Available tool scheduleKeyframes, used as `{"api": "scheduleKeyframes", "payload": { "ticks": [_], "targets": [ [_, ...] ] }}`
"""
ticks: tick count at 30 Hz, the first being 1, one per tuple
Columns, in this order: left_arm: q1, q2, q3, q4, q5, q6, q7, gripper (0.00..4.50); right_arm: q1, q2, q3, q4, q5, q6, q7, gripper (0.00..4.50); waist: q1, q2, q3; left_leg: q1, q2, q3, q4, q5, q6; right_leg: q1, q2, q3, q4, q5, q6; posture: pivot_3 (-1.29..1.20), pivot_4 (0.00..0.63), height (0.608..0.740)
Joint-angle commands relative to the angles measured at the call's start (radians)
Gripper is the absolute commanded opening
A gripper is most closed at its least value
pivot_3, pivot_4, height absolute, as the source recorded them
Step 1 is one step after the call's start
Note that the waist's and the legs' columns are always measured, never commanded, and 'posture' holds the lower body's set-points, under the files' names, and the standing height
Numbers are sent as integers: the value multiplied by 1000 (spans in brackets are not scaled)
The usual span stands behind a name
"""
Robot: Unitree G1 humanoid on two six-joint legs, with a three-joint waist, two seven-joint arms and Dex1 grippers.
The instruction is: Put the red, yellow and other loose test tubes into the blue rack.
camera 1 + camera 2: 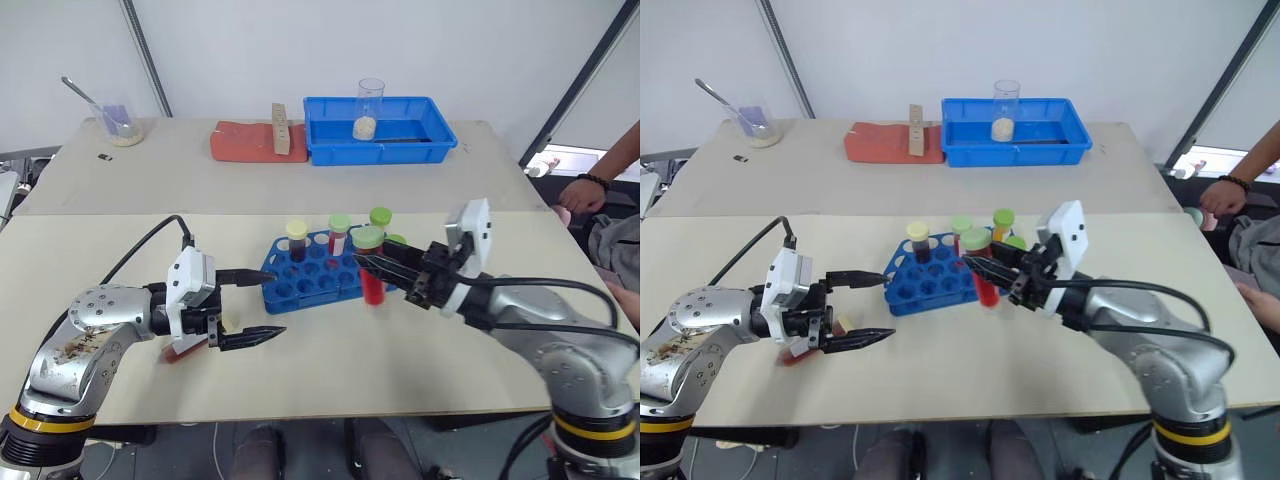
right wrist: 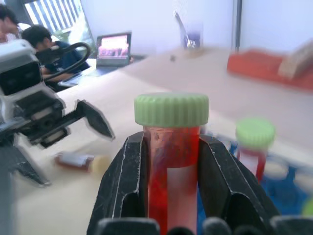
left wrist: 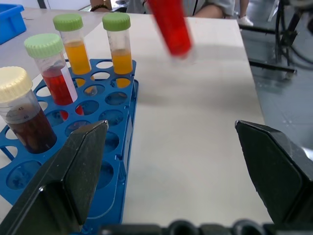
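The right gripper [image 1: 366, 262] is clamped on a red test tube [image 1: 371, 272] with a green cap, holding it upright just below the cap, at the right near corner of the blue rack [image 1: 312, 278]. Whether the tube's lower end touches the table [image 1: 400, 360] I cannot tell. In the right wrist view the 2 black fingers [image 2: 126, 181] press the tube from both sides.

The rack stands in the middle of the near table and holds 4 capped tubes: a cream-capped tube [image 1: 297, 240] of dark liquid at its left far side, a green-capped red tube [image 1: 339, 233] beside it, and 2 green-capped orange tubes [image 1: 380, 222] toward the right. The near holes are bare.

The left gripper [image 1: 262, 305] hangs left of the rack with its fingers spread wide apart, pointing right toward the rack and holding nothing. Under the left wrist a loose tube [image 1: 185, 349] of reddish liquid lies flat on the table, partly hidden by the arm.

On the far table sit a blue tray [image 1: 378, 143] with a clear beaker [image 1: 368, 108] in it, a red pad [image 1: 245, 142] with a wooden block [image 1: 282, 130], and a small dish with a spoon [image 1: 118, 124]. A person's arm [image 1: 605, 172] shows at the right edge.
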Motion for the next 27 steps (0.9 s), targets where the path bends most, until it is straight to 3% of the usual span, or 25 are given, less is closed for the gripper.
{"api": "scheduleKeyframes", "payload": {
  "ticks": [1,6,12,27],
  "targets": [
    [-2,10,22,-44,-32,10,5,4500,-17,92,73,76,-175,-198,-23,1023,0,0,0,0,0,0,0,0,0,0,0,0,0,0,-1,0,150,740],
    [-8,11,21,-70,-53,30,19,4500,-12,200,128,182,-325,-353,-46,1023,0,0,0,0,0,0,0,0,0,0,0,0,1,0,-1,0,150,740],
    [-14,11,17,-90,-66,44,33,4500,-3,247,141,284,-437,-474,-52,1022,0,0,0,1,0,0,0,0,0,1,0,0,2,0,-1,0,150,740],
    [-24,13,21,-115,-107,98,86,4500,47,307,154,350,-532,-560,-58,1020,-1,0,0,3,0,0,0,0,0,1,0,0,4,-1,-3,0,150,740]
  ]
}}
